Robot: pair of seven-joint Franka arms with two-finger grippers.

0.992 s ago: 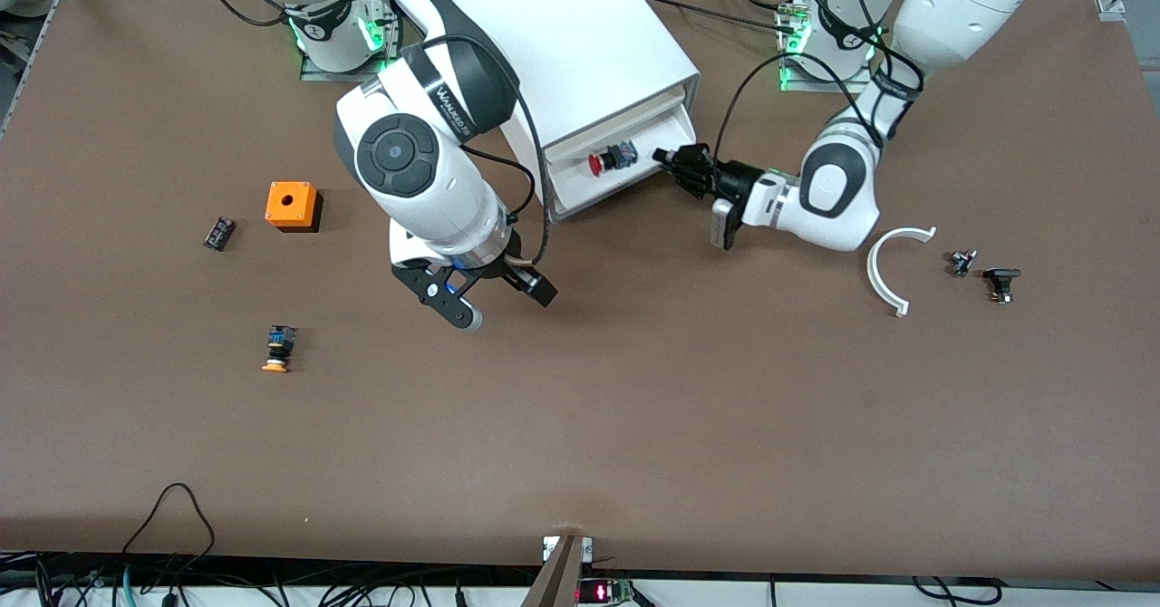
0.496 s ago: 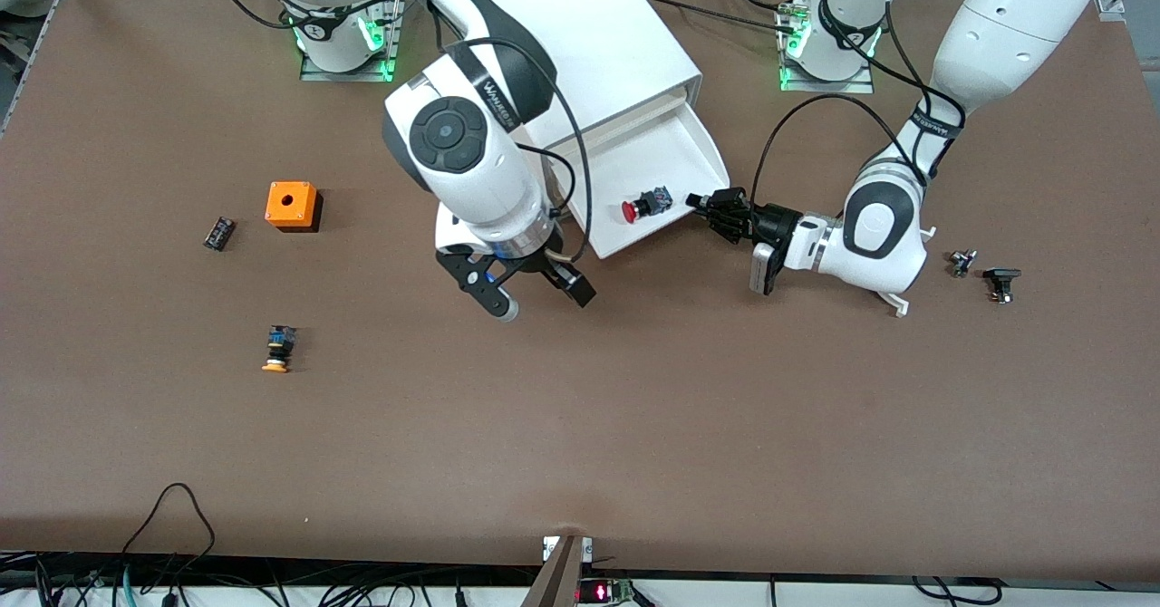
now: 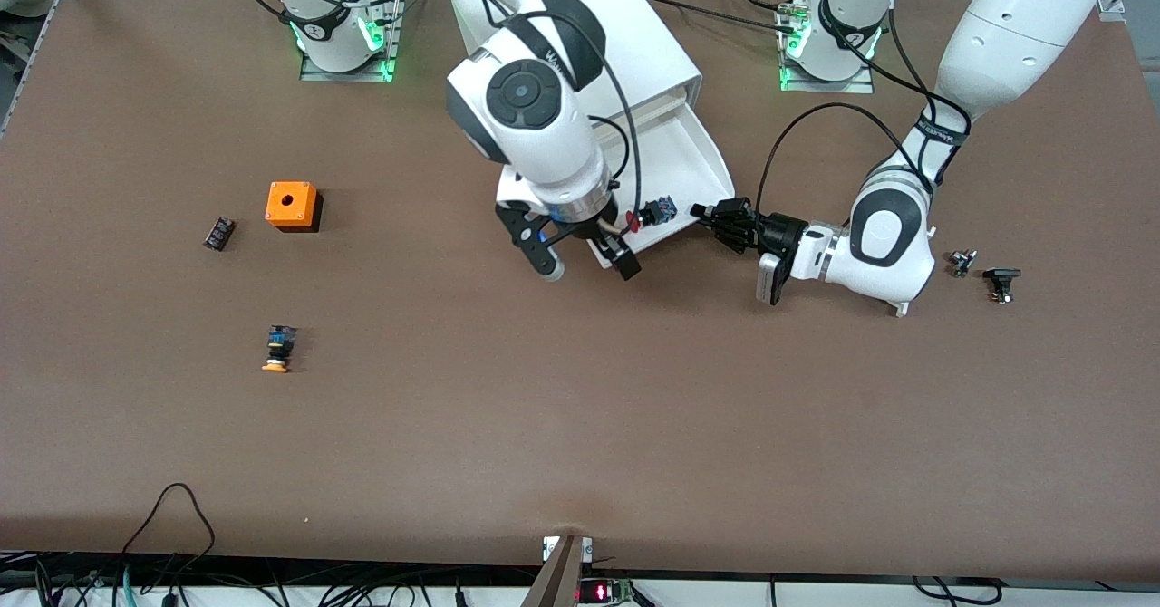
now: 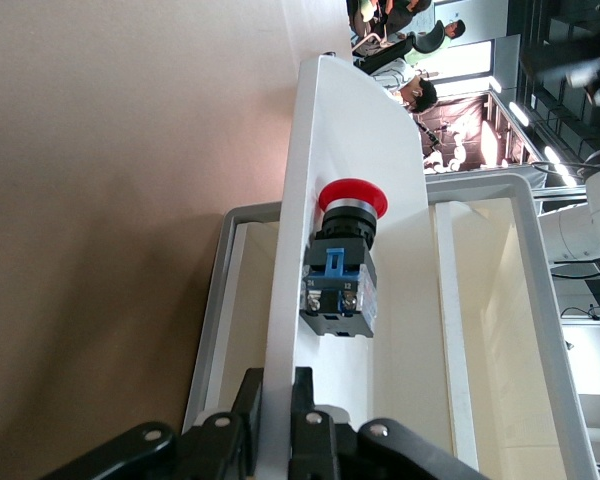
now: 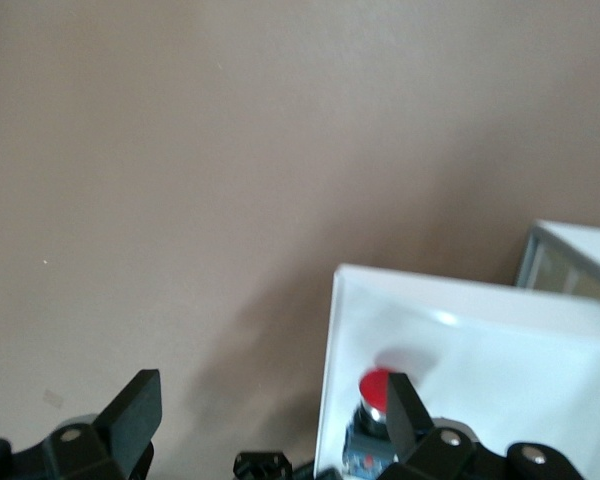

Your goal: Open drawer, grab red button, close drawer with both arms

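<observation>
The drawer [image 3: 675,177] serves as the landmark: a shallow, smooth white tray pulled out of the boxy white cabinet [image 3: 580,36] onto the matte brown table [image 3: 580,426].

Well apart from the drawer toward the right arm's end of the table lie a small dark block [image 3: 218,232], an orange box [image 3: 292,206] with a round hole in its top, and, nearer the front camera, an orange-capped button [image 3: 278,349].

The right gripper [image 3: 580,258] hangs over the drawer's front corner, its black fingers [image 5: 130,410] spread wide with nothing between them.

Inside the drawer, close to its front wall, the button [image 3: 654,215] lies on its side: a glossy red mushroom cap [image 4: 352,196], a black square body and a blue back part [image 4: 332,262].

The left gripper [image 3: 716,217] meets the drawer's front corner toward the left arm's end of the table; in the left wrist view its black fingers [image 4: 302,400] pinch the thin white front wall from both sides.

Farther that way, past the left arm's wrist, lie two small dark metal parts [image 3: 983,272] on the table.
</observation>
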